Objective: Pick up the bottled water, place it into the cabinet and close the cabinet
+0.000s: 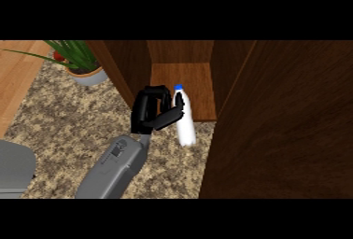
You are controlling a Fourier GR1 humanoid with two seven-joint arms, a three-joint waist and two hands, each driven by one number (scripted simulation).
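The step in hand looks like the placing: one bottled water (184, 122), white with a blue cap, is held tilted at the mouth of the cabinet (180, 88), its cap end over the wooden shelf and its base hanging over the near edge, above the speckled counter (69, 116). The left hand (153, 108) has its fingers and thumb curled round the upper part of the bottle from the left side, so it is closed on it, not spread.

Judging from this, the next move calls for carrying the bottle farther in, over the shelf, setting it down so its whole base is borne by the wood, then letting go and drawing the hand clear before the cabinet door (283, 126), standing open at the right, can be swung to. The door fills the right of the view and may hide the right hand, which does not show.

Counted: one bottle, one cabinet with one open door, one hand and one grey forearm in view, one potted plant (79, 63) at the far left
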